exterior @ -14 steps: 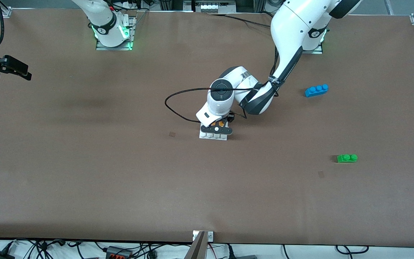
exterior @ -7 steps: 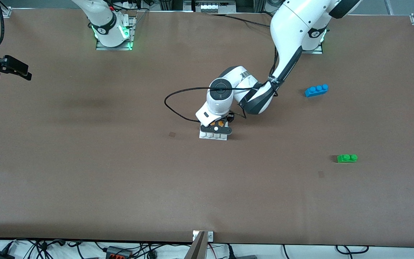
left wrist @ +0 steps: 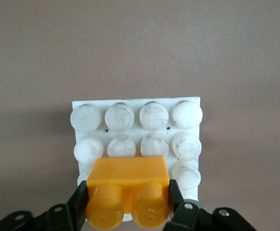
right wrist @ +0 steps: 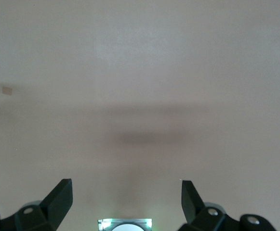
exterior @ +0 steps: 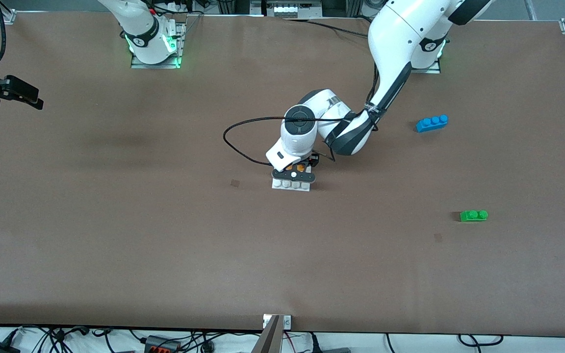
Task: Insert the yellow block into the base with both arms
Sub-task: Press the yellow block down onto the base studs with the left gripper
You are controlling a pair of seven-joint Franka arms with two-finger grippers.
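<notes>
The yellow block (left wrist: pixel 130 175) is gripped at its two ends by my left gripper (left wrist: pixel 127 192), studs facing the wrist camera. It is over the white base (left wrist: pixel 136 115), covering studs in the rows closest to the gripper; I cannot tell whether it touches them. In the front view the left gripper (exterior: pixel 294 172) is low over the base (exterior: pixel 291 185) at mid-table, and a bit of the yellow block (exterior: pixel 301 168) shows. My right gripper (exterior: pixel 27 98) waits open and empty, high over the right arm's end of the table, and it also shows in the right wrist view (right wrist: pixel 125 185).
A blue three-stud brick (exterior: pixel 431 122) and a green two-stud brick (exterior: pixel 474 215) lie toward the left arm's end of the table, the green one nearer the front camera. A black cable loop (exterior: pixel 236 142) hangs beside the left wrist.
My left gripper with the yellow block has barely moved. The right arm has not moved.
</notes>
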